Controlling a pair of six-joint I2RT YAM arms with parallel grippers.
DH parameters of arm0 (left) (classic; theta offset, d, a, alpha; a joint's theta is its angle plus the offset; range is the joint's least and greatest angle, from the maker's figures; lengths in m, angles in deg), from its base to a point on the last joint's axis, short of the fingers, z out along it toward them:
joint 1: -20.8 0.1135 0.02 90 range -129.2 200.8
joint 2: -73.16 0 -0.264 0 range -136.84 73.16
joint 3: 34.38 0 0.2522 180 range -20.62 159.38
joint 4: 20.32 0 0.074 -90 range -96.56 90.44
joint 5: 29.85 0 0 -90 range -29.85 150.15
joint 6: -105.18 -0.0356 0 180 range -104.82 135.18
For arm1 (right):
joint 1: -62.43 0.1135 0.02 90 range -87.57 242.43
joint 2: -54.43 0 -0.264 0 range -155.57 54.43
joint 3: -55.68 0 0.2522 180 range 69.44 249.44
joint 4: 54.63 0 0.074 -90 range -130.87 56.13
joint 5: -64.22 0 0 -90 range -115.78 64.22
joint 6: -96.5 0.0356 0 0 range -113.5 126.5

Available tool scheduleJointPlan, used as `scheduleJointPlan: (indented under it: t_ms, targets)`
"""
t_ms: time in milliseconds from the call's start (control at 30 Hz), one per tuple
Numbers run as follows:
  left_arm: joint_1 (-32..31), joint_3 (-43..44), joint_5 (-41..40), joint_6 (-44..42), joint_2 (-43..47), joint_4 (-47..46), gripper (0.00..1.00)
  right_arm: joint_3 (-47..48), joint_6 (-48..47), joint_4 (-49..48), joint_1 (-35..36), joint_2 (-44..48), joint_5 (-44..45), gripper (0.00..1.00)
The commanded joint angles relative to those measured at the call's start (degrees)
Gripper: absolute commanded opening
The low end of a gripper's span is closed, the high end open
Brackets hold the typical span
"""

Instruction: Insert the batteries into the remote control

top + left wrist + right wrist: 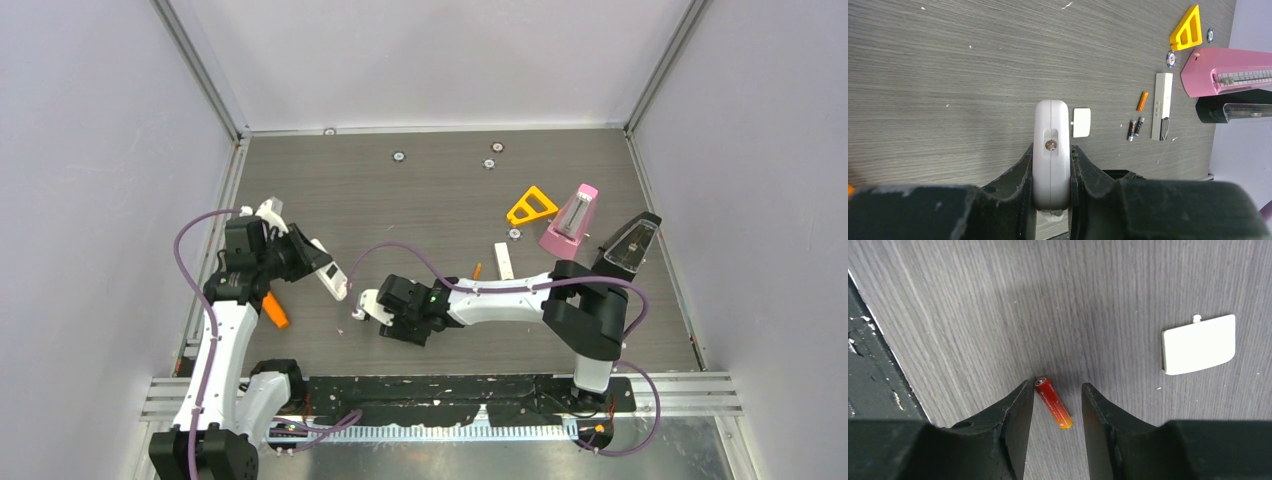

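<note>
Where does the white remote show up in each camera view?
Top view: remote left of centre, held by the left gripper.
Left wrist: bottom centre, end-on, clamped.
Right wrist: not in it.
Shared landmark: the white battery cover, in both wrist views.

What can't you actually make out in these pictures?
- Top view: the right gripper covers the red battery.
- Left wrist view: the remote shows only one end; the left gripper hides the rest, so whether it holds batteries is unseen.
- Left wrist view: the two dark batteries are too small to tell plus from minus.
</note>
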Motion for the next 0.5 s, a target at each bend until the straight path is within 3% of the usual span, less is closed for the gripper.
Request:
scheduleJointPlan:
  t_ms: [0, 267, 467]
  targets:
    - [0.4, 1.9, -1.2, -1.8, 0.8, 0.2, 0.00, 0.9, 0.9, 1.9, -1.4, 0.0, 2.5, 0.46]
    - [0.4, 1.9, -2.5, -2.5, 0.9, 0.7, 0.00, -0.2, 0.8, 3.1, -1.9, -0.5, 1.6, 0.39]
    - [0.4, 1.9, -2.2, -2.5, 0.9, 0.7, 0.00, 0.1, 1.6, 3.6, -2.0, 0.2, 0.6, 0.56]
